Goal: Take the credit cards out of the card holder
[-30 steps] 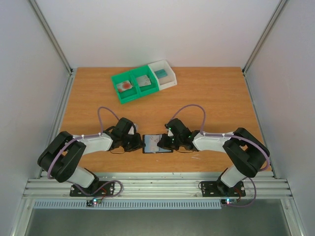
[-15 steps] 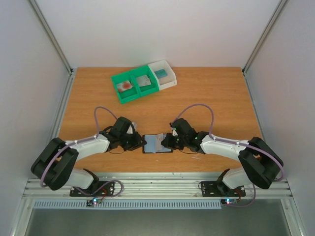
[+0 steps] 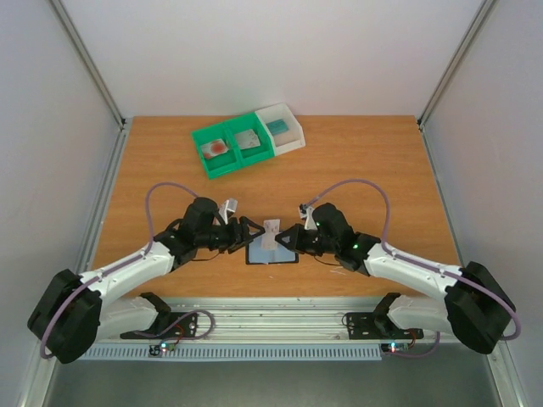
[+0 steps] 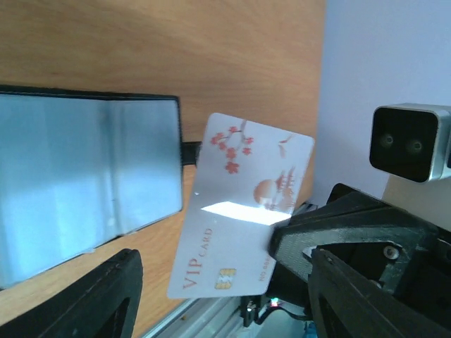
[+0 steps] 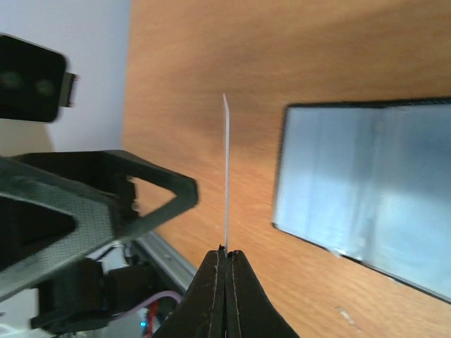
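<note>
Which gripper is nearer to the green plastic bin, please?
Left. The left gripper lies nearside of the green plastic bin; the right gripper lies farther right, gripping a white plastic card.

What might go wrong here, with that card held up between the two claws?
The right gripper pinches the credit card only by a thin strip at one edge, so it may pivot or slip out and fall. The left gripper hangs open close beside it; a slightly misjudged move might knock the card loose, perhaps onto the open card holder.

Left hand [image 3: 246, 231] spread wide, facing right hand [image 5: 226, 252] pinched tight.
</note>
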Action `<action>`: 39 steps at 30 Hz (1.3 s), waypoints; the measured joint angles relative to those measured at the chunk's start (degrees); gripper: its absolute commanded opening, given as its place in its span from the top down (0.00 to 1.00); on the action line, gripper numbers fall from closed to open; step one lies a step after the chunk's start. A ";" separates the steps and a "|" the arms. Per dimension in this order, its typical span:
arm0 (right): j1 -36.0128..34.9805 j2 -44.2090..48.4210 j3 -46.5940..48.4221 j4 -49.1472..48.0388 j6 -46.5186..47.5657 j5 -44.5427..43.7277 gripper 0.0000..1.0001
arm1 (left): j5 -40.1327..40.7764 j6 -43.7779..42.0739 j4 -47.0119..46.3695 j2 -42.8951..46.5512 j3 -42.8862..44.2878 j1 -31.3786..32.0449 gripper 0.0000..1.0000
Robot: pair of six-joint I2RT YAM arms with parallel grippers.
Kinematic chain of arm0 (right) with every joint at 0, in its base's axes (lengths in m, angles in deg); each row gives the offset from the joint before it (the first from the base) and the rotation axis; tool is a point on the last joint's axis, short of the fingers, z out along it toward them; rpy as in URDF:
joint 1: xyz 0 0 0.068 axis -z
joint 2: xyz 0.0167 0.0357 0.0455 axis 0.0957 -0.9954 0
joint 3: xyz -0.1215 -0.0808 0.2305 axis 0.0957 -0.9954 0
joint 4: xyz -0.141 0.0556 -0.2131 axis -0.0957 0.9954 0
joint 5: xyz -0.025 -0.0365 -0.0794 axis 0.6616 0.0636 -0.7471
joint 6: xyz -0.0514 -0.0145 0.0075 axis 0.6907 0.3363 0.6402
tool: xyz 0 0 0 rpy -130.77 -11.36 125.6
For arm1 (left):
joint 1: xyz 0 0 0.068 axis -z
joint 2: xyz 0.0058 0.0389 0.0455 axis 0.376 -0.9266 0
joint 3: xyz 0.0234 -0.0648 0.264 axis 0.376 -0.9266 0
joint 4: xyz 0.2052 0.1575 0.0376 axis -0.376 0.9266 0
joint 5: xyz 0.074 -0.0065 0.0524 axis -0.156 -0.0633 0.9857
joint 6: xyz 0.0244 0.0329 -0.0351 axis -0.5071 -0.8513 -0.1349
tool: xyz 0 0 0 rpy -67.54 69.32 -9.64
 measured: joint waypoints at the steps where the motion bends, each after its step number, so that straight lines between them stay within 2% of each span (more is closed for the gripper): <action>1: 0.00 1.38 -0.26 -0.81 -0.44 0.09 0.99 | -0.28 0.63 -0.63 0.52 -0.11 0.07 0.35; 5: 0.00 5.64 -0.92 -4.28 -2.47 0.70 0.99 | -1.88 3.43 -5.49 1.29 -1.81 0.20 0.43; 7: 0.00 6.71 -1.27 -5.90 -3.28 1.07 0.99 | -2.58 5.09 -7.80 1.27 -3.02 0.20 0.54; 12: 0.00 6.80 -1.90 -7.91 -5.14 2.21 0.99 | -4.66 9.75 -15.98 1.20 -5.55 0.20 0.91; 14: 0.26 6.47 -2.12 -8.52 -5.42 2.38 0.96 | -5.09 11.10 -18.97 1.18 -6.60 0.13 0.99; 19: 1.29 5.44 -2.27 -6.29 -4.50 2.34 0.85 | -6.03 13.42 -23.91 1.20 -7.52 -0.28 0.99; 25: 3.65 9.09 0.31 2.75 2.25 6.38 0.72 | -9.14 12.09 -24.74 1.38 -7.30 0.09 0.99; 31: 10.60 11.50 6.67 14.27 12.13 13.70 0.64 | -14.45 5.88 -21.00 2.38 -4.46 0.15 0.99; 35: 12.26 11.26 10.27 21.57 17.46 17.59 0.58 | -18.40 1.68 -17.73 3.19 -2.97 0.17 0.99; 39: 13.57 10.10 13.18 26.67 22.03 21.86 0.56 | -21.09 -2.67 -11.65 4.63 -1.62 0.20 1.00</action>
